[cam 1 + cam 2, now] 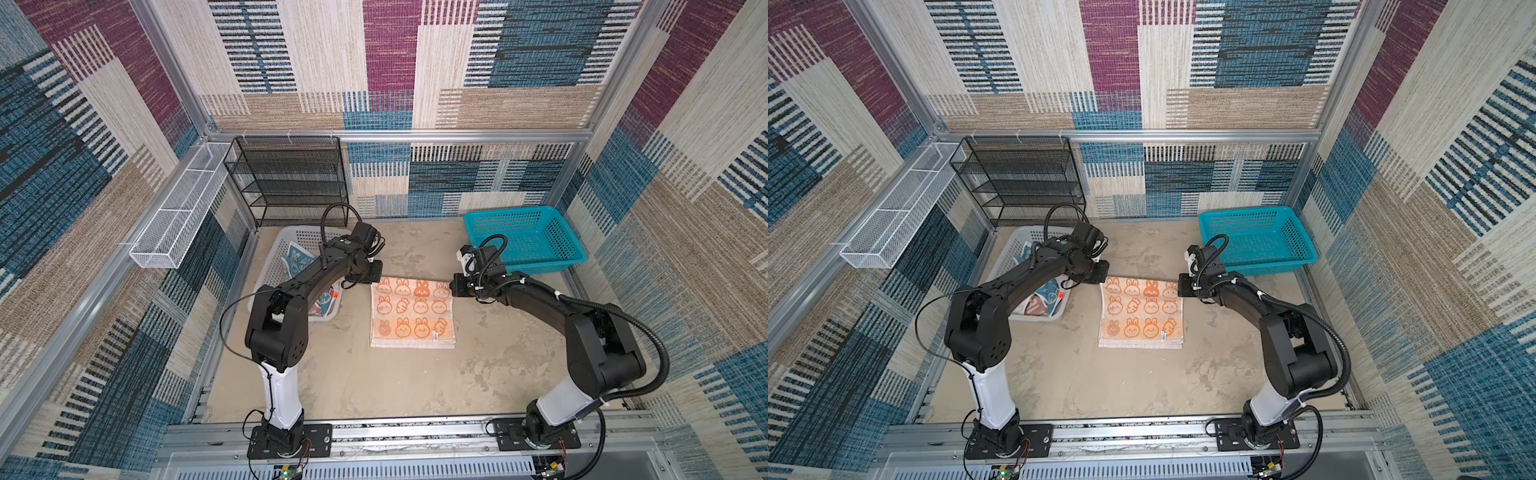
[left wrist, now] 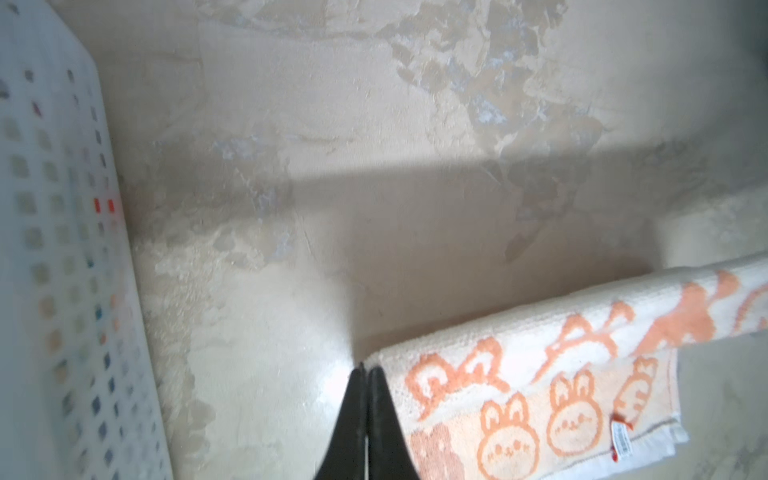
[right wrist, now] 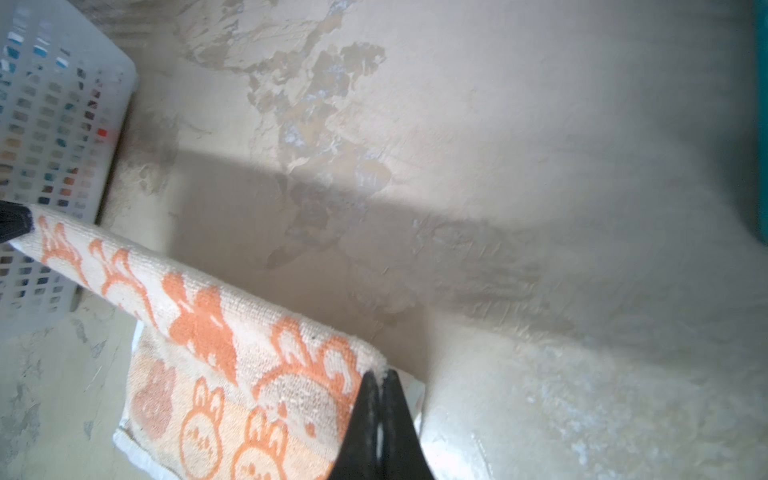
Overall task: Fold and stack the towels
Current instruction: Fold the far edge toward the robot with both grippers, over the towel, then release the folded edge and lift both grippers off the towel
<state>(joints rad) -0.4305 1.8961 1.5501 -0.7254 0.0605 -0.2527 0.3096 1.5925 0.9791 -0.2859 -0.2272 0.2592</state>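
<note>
The orange-and-cream rabbit towel [image 1: 411,316] [image 1: 1142,316] lies in the middle of the table, its far edge raised off the surface. My left gripper [image 1: 374,279] [image 2: 368,368] is shut on the far left corner of this towel [image 2: 519,399]. My right gripper [image 1: 452,286] [image 3: 380,374] is shut on the far right corner of it [image 3: 232,365]. The edge hangs taut between the two and casts a shadow. A blue-and-white towel [image 1: 297,257] and a towel with coloured blocks [image 1: 324,301] lie crumpled in the white basket [image 1: 270,270], partly hidden by my left arm.
A teal basket [image 1: 523,237] [image 1: 1258,237] stands at the back right, just behind my right wrist. A black mesh shelf [image 1: 291,178] stands against the back wall, and a white wire rack [image 1: 178,216] hangs on the left wall. The white basket [image 2: 50,249] is close to my left gripper.
</note>
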